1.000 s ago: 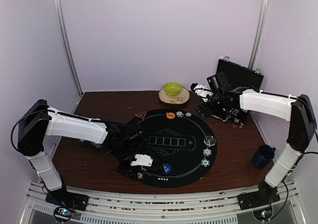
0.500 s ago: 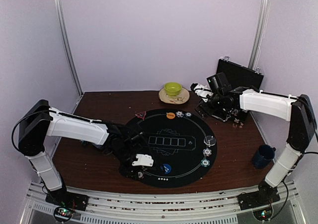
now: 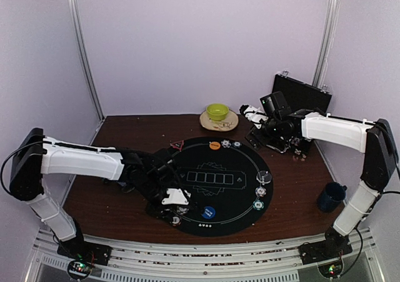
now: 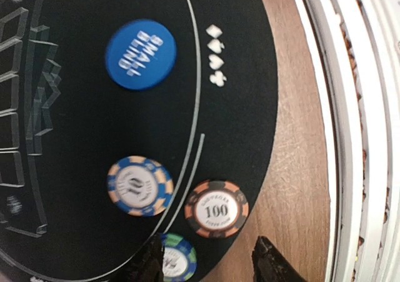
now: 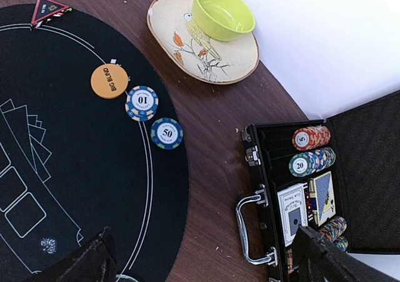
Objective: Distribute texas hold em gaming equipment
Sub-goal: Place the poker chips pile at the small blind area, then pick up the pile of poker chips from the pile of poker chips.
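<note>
left jaws: left gripper (image 4: 209, 266) has its fingers parted a little and clamps nothing; it sits low over the near rim of the mat
left contact: green chip (image 4: 179, 257) lies just inside one fingertip, touching or not cannot tell; orange chip (image 4: 216, 208) lies just ahead of the gap, on the mat edge
right jaws: right gripper (image 5: 206, 266) is spread wide, holding nothing and touching nothing
right position: above the bare strip between mat and case
surface: round black mat (image 3: 231, 216) with printed card outlines, on a dark brown wooden table (image 3: 119, 132)
room: pale lilac walls (image 3: 200, 44); metal rail (image 3: 200, 257) along the near edge
near set: blue disc (image 4: 140, 54) marked small blind and blue chip (image 4: 140, 186) beside the orange chip, all flat on the mat
far set: orange disc (image 5: 109, 80) marked big blind, far blue chip (image 5: 142, 102) and far green chip (image 5: 167, 133) in a row along the far rim
marker: red triangle (image 5: 50, 8) on the far-left rim
right rim: clear disc (image 3: 264, 176) with two more chips just nearer
case: black case (image 5: 369, 163) open, off the mat at far right; holds stored chips (image 5: 310, 137) in rows on edge, and cards (image 5: 322, 197)
others: green bowl (image 5: 222, 12) on a painted plate (image 5: 181, 44) at the back; dark mug (image 3: 331, 196) near right
in the way: left arm (image 3: 81, 160) reaches over the mat's near-left part and hides some of it in the top view
</note>
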Tool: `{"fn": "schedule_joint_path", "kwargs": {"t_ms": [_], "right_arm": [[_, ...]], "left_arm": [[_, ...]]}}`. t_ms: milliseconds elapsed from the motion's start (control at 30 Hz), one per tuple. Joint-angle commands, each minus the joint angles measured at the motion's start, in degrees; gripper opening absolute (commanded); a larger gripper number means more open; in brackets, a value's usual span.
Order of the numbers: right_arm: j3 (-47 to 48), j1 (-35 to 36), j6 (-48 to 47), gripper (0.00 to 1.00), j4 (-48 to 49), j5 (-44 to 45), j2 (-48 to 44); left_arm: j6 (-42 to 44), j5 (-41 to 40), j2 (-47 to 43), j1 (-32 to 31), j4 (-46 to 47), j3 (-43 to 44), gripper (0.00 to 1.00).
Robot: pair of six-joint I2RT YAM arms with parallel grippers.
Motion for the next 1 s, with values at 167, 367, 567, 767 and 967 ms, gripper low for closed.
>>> {"fn": "schedule_joint_path", "kwargs": {"t_ms": [167, 367, 567, 767, 967], "right_arm": [[-0.2, 0.0, 0.4, 1.0, -0.5, 0.1, -0.8], [0.3, 0.9, 1.5, 1.0, -0.3, 1.2, -0.7], [0.3, 2.6, 1.9, 1.0, -0.2, 0.7, -0.5], [0.4, 4.2, 2.0, 1.0, -0.4, 1.0, 0.4], [0.4, 5.7, 1.8, 1.0, -0.4, 2.0, 1.4]], "left_arm": [[-0.9, -3.2, -14.4, 10.1, 3.1, 0.6, 0.75], [-5.4, -10.3, -15.9, 25.4, 7.8, 1.2, 0.96], [-11.7, -9.8, -10.2, 43.4, 5.6, 4.7, 0.98], [-12.4, -5.9, -4.0, 57.2, 7.1, 5.8, 0.98], [-12.4, -6.4, 3.6, 60.6, 8.0, 8.2, 0.95]]}}
